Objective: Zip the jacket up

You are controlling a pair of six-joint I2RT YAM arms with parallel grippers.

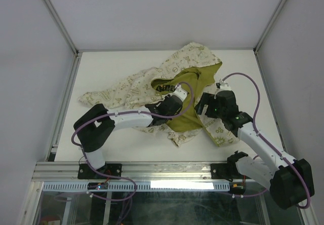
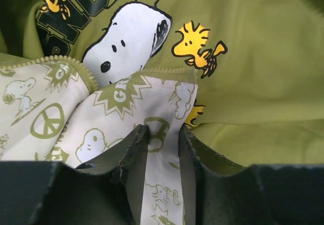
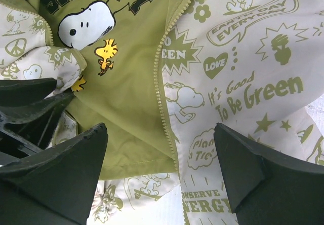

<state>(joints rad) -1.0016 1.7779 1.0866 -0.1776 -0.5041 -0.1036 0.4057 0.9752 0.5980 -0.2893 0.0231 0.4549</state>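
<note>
Fingers (image 2: 132, 151) of the left gripper (image 2: 162, 131) are pictured closed to a narrow gap on a strip of cream printed fabric at an edge of the jacket (image 1: 195, 58). The garment is spread crumpled and unzipped near the middle of the white table (image 1: 111, 68), with its olive-green lining (image 1: 202, 80) turned upward. A Snoopy print (image 2: 126, 37) is shown on the lining just beyond the pinched strip. The right gripper (image 3: 159, 128) is seen spread wide over the jacket with nothing gripped, and a run of zipper teeth (image 3: 158, 90) lies beneath the gap. It appears to be poised well above the cloth.
</note>
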